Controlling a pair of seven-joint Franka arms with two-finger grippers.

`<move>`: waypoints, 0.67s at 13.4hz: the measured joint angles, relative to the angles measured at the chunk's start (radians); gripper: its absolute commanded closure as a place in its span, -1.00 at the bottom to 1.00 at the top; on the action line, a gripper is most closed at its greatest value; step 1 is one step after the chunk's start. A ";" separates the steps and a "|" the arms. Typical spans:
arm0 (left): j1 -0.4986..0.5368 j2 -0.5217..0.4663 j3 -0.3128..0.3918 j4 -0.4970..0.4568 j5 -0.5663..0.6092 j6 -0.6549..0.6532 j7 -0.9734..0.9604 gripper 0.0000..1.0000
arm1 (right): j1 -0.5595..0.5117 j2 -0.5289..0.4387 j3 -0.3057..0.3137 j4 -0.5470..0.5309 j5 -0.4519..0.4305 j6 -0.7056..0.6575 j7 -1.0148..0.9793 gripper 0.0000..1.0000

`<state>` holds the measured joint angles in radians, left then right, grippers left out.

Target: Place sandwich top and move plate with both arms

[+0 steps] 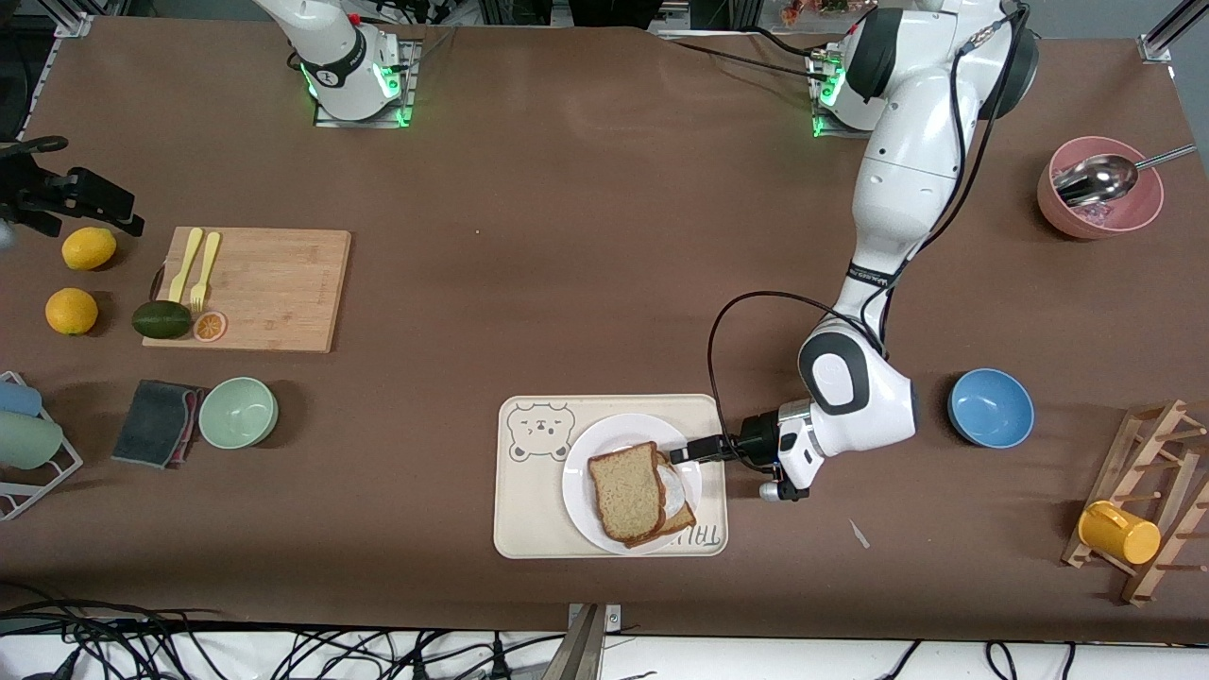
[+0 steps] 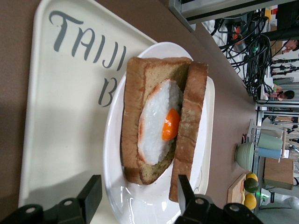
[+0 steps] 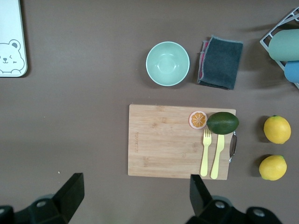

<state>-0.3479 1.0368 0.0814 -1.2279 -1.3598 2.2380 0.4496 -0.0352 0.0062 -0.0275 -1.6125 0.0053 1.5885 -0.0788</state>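
The sandwich top (image 1: 625, 491) already lies on the egg slice (image 2: 159, 121) on the plate (image 1: 604, 444), which sits in the bear-print tray (image 1: 529, 510) toward the front camera's edge of the counter (image 1: 586, 283). The top sits offset, so that the fried egg shows at its edge in the left wrist view. The left gripper (image 1: 688, 451) hangs low over the plate rim at the left arm's side, its fingers (image 2: 91, 196) parted with nothing between them, one over the tray and one beside the top slice's crust. The right gripper (image 3: 133, 191) waits high over the cutting board (image 3: 163, 140) at the right arm's end of the counter, its fingers spread wide and empty, well apart from the plate. The step in hand looks to be the change from placing the bread to carrying the plate. To do it well, the left gripper should draw clear of the bread without nudging the loose top slice, then take the plate rim low and level. The right arm must come across to the rim on its own side. Both should lift together and keep the plate flat, for the offset slice could slide.
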 measured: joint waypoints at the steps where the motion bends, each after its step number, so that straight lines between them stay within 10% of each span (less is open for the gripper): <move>1: 0.001 -0.005 0.000 -0.006 0.021 0.000 0.000 -0.87 | 0.000 0.000 0.000 0.000 0.000 0.000 0.000 -1.00; 9: 0.001 -0.209 -0.002 -0.225 0.270 -0.005 -0.010 -1.00 | 0.000 0.000 0.000 0.000 0.000 0.000 0.000 -1.00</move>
<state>-0.3465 0.8278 0.0794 -1.4527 -1.0903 2.2327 0.4394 -0.0352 0.0062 -0.0275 -1.6125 0.0054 1.5884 -0.0788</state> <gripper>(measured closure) 0.000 0.000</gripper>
